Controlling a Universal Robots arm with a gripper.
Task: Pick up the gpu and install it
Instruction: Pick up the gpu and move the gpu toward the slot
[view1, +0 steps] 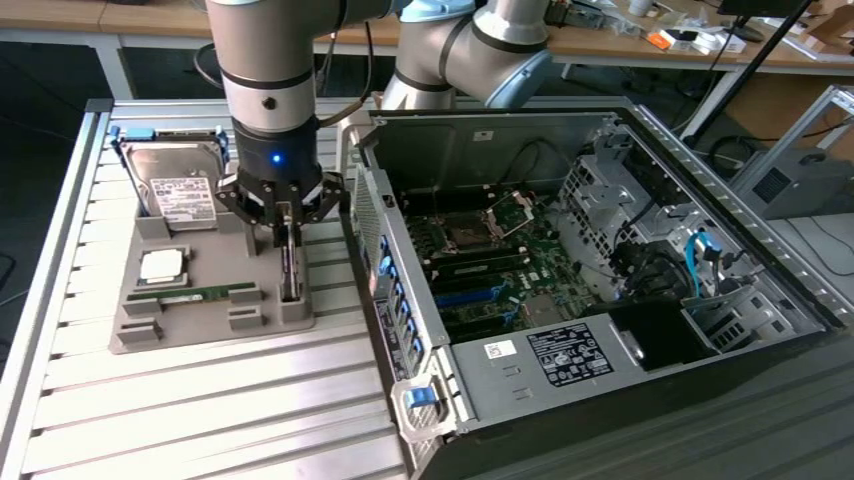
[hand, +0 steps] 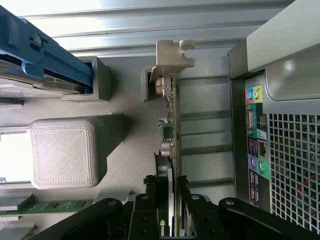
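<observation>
The gpu (view1: 287, 268) stands on edge in a slot at the exterior view's right side of the grey holder (view1: 200, 335), still seated there. In the wrist view the gpu (hand: 171, 117) runs away from me as a thin card with its silver end bracket (hand: 172, 57) at the far end. My gripper (view1: 284, 225) hangs straight down over the card. Its black fingers (hand: 152, 195) press against both faces of the near end, by the fan, so my gripper (hand: 168, 182) is shut on the card.
The open PC case (view1: 587, 250) lies just to the exterior view's right of the holder, motherboard (view1: 487, 260) exposed; its rear ports (hand: 255, 145) are close beside the card. A hard drive (view1: 178, 185) in a blue caddy (hand: 45, 65) and a green memory stick (view1: 198, 294) share the holder.
</observation>
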